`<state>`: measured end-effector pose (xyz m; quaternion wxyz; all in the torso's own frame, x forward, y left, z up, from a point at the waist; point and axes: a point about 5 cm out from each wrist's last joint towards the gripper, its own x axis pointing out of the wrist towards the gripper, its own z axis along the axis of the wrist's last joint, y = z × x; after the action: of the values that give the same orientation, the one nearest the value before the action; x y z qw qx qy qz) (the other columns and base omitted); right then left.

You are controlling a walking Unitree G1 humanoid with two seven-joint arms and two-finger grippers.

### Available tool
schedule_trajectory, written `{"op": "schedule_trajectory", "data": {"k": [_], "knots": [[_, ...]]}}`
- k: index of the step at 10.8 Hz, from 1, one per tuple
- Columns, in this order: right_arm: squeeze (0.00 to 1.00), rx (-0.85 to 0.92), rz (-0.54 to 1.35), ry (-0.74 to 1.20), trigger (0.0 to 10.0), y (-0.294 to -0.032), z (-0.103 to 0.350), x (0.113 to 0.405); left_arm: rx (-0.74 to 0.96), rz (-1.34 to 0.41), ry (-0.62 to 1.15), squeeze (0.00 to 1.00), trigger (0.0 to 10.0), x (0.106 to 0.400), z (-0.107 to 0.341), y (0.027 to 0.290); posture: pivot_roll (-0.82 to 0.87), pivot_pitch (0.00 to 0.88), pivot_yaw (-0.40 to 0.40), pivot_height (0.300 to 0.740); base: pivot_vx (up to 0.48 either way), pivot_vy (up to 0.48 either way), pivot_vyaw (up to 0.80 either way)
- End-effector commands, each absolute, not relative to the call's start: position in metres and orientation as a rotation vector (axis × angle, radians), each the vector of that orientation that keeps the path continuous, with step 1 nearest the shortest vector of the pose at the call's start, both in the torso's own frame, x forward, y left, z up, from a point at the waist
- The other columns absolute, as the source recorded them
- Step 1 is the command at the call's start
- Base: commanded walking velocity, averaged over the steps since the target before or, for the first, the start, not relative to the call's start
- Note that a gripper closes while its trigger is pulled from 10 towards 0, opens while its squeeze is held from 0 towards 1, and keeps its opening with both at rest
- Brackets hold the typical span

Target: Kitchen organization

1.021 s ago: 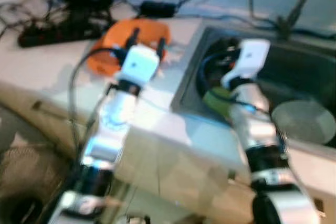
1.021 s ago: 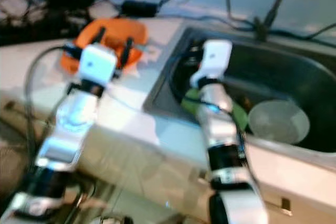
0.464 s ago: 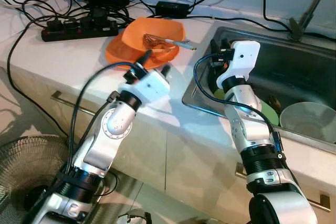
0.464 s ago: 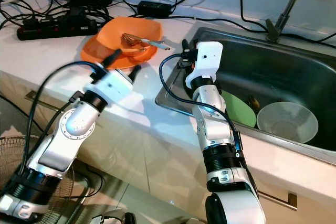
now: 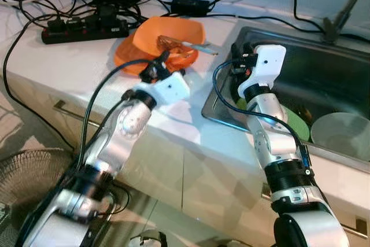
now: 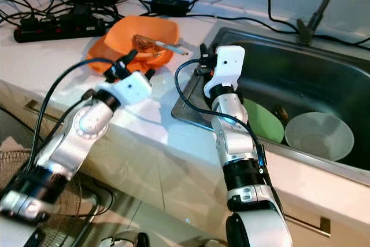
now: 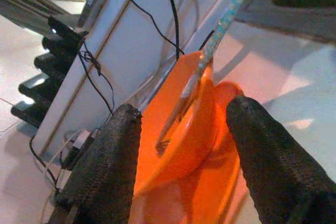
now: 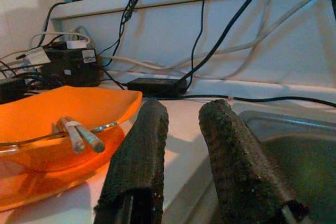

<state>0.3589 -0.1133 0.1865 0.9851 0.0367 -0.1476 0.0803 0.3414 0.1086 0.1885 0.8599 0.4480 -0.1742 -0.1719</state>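
The shiny orange plastic bowl [image 5: 165, 43] sits on the white counter [image 5: 75, 62] by the steel sink [image 6: 300, 73]. The left gripper [image 7: 181, 145] is spread wide near it, holding nothing. The right gripper [image 8: 181, 145] is also apart and empty. A bump could tip the metal utensils [image 6: 155, 44] out.

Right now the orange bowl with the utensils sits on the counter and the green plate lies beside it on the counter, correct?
Not quite. The orange bowl with the utensils is on the counter, but the green plate lies in the sink, as the right eye view shows.
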Motion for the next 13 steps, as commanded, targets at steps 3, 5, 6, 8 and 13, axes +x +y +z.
{"op": "schedule_trajectory", "data": {"k": [3,5,6,8,13], "knots": [[0.00,0.091,0.163,-0.308,10.0,-0.112,0.189,0.360,0.955,-0.355,-0.385,0.00,10.0,0.353,0.194,0.106,0.09,0.026,0.015,0.740,0.000,0.000,0.00],[0.00,0.093,0.164,-0.312,10.0,-0.111,0.189,0.360,0.955,-0.361,-0.406,0.00,10.0,0.365,0.201,0.099,0.09,0.025,0.016,0.740,0.000,0.000,0.00],[0.00,0.093,0.162,-0.312,10.0,-0.112,0.189,0.360,0.943,-0.376,-0.414,0.00,10.0,0.367,0.201,0.095,0.08,0.032,0.017,0.740,0.000,0.000,0.00],[0.00,0.093,0.155,-0.311,10.0,-0.113,0.189,0.359,0.927,-0.410,-0.421,0.00,10.0,0.368,0.199,0.087,0.08,0.040,0.016,0.740,0.000,0.000,0.00],[0.00,0.096,0.156,-0.305,10.0,-0.113,0.188,0.359,0.919,-0.436,-0.439,0.00,10.0,0.373,0.196,0.069,0.08,0.051,0.014,0.740,0.000,0.000,0.00]]}}
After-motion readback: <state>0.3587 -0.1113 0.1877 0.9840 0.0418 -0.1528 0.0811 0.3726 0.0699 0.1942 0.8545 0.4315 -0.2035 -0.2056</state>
